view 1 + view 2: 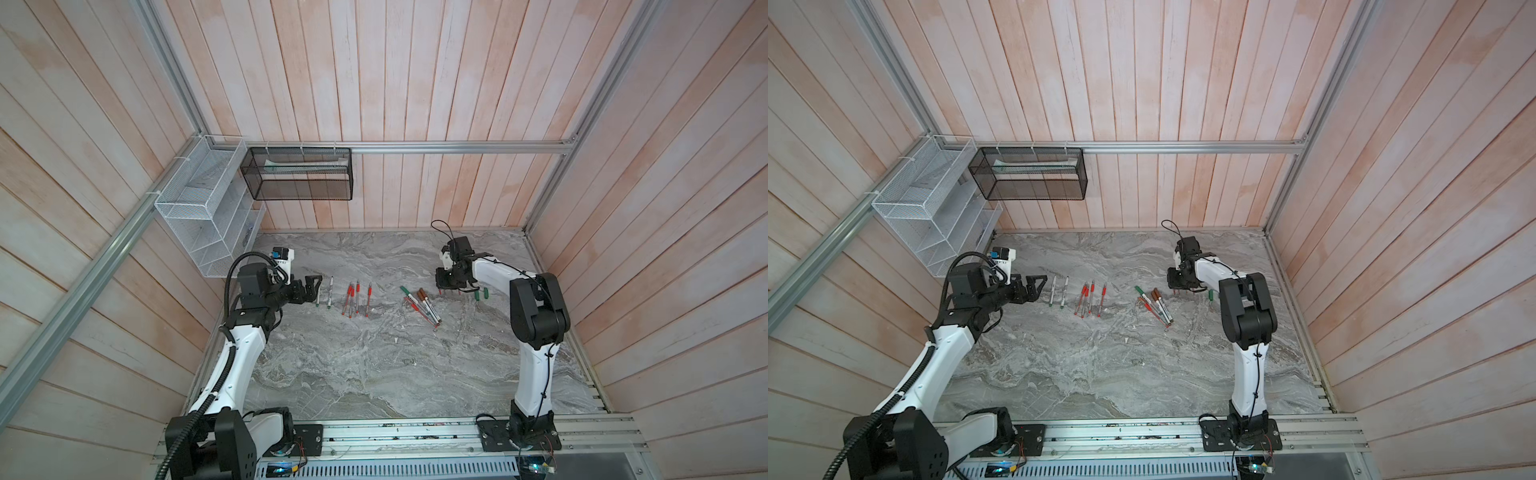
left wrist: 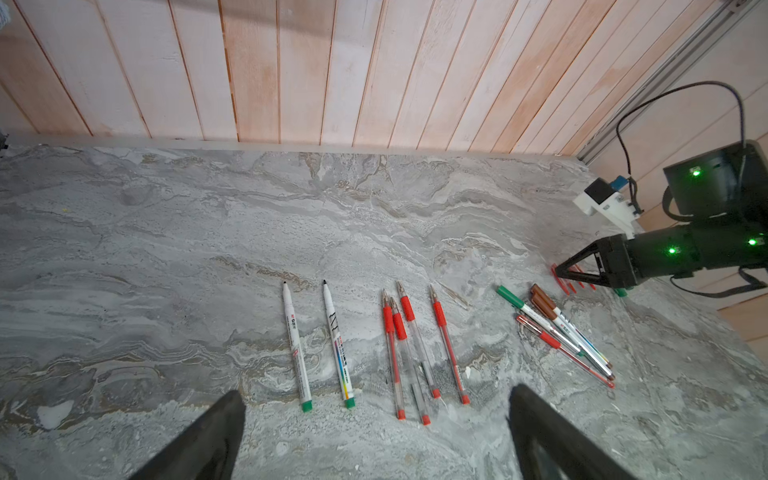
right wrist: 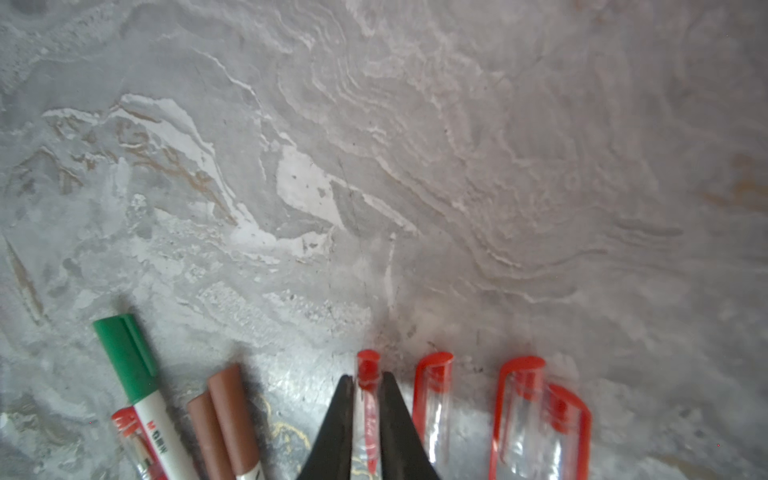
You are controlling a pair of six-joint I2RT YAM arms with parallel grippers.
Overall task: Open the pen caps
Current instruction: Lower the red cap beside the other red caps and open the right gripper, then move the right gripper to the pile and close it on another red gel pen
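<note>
We see a grey tabletop (image 3: 457, 145) veined in white and tan like marble. The red pen cap (image 3: 368, 368) in the right gripper (image 3: 368, 380), whose fingers (image 3: 397, 419) are black, has a clear skirt, as do the three red caps (image 3: 434, 374) near it. A green cap (image 3: 124, 357) tops a white marker (image 3: 166, 436), and we count two brown caps (image 3: 230, 399). The gel pens (image 2: 449, 345) are clear with red grips. The wall planks (image 1: 415, 83) are whitewashed pink, the mesh basket (image 1: 297, 174) is black and the wire basket (image 1: 199, 208) is white.
</note>
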